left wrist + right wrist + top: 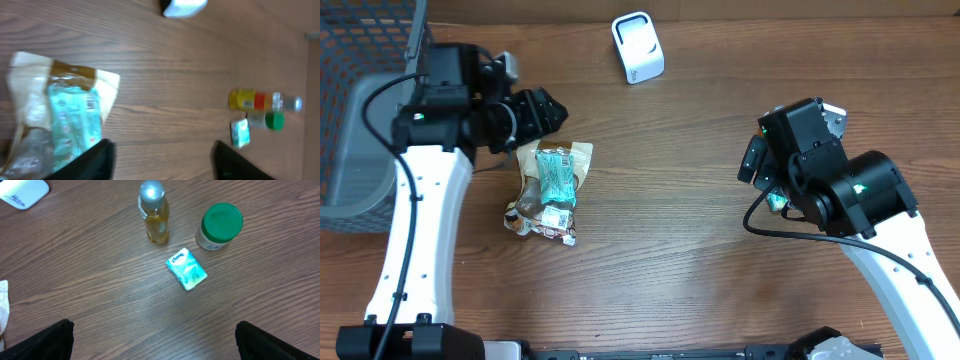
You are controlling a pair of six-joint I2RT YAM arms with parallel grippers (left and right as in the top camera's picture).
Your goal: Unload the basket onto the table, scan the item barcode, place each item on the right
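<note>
The item, a crumpled tan bag with a teal packet on it [552, 185], lies on the table left of centre; in the left wrist view the bag [55, 115] fills the lower left. The white scanner [638, 47] stands at the far middle. My left gripper [552, 112] hovers high above the bag's far edge. Its jaws [162, 160] stand apart over bare wood, with one finger [95, 160] over the bag's right edge. My right gripper [157, 340] is wide open above the table on the right, holding nothing.
A grey wire basket [360, 100] sits at the far left. Beneath the right arm [820, 170] are a yellow bottle [155, 215], a green-lidded jar [220, 225] and a teal tissue pack [186, 269].
</note>
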